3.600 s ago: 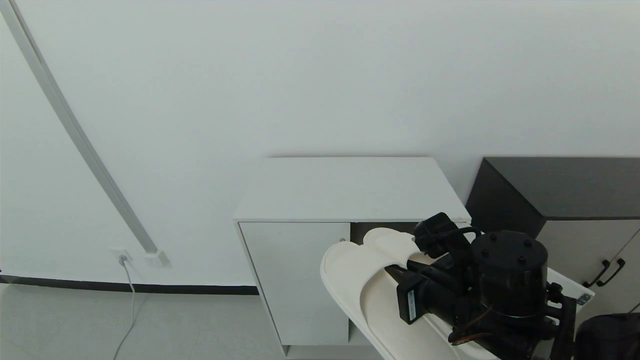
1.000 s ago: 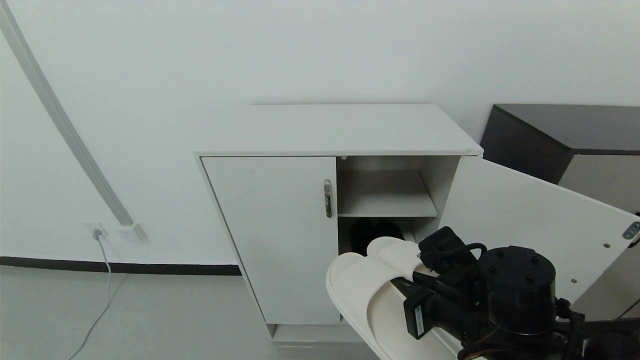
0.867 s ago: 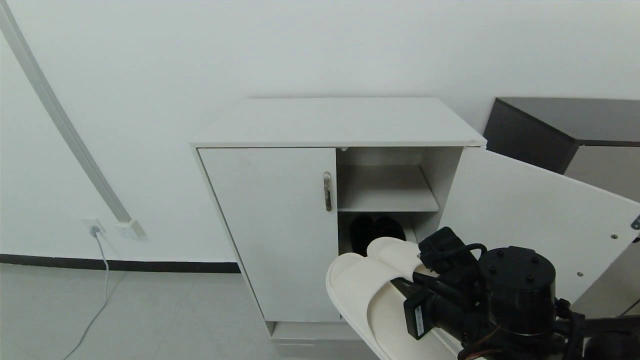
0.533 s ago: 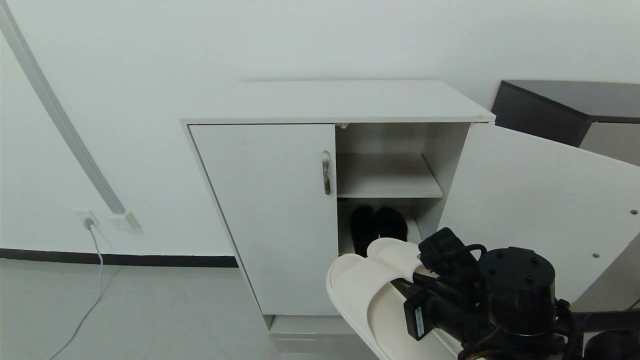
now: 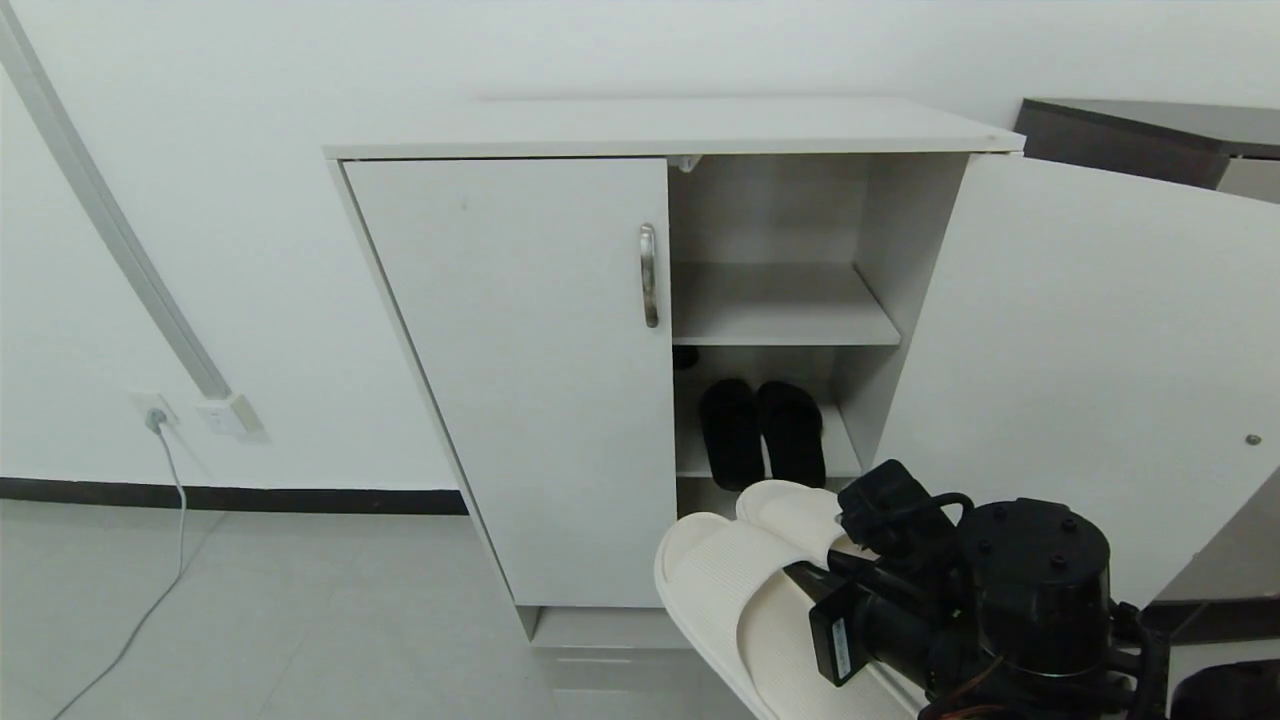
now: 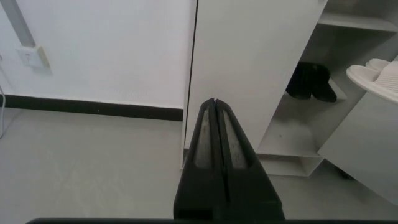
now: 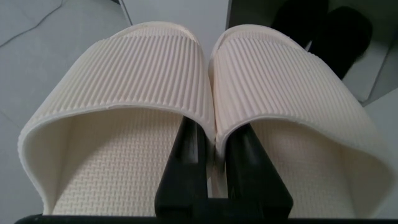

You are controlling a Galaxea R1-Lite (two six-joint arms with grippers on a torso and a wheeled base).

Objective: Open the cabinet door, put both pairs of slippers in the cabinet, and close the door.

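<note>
The white cabinet (image 5: 670, 125) stands against the wall with its right door (image 5: 1080, 350) swung wide open and its left door (image 5: 520, 380), with a metal handle (image 5: 648, 275), closed. A pair of black slippers (image 5: 762, 432) lies side by side on the lower shelf (image 5: 843, 452), toes pointing inward, below the bare upper shelf (image 5: 785, 305). A small dark shape behind the left door's edge is too hidden to identify. The right gripper (image 7: 210, 155) is clamped on a pair of cream slippers (image 5: 740, 590), pinching their adjoining inner walls together, holding them in front of the opening, just below the black pair. The left gripper (image 6: 214, 109) is held nearly level, well above the floor, facing the cabinet, fingers pressed together on nothing.
</note>
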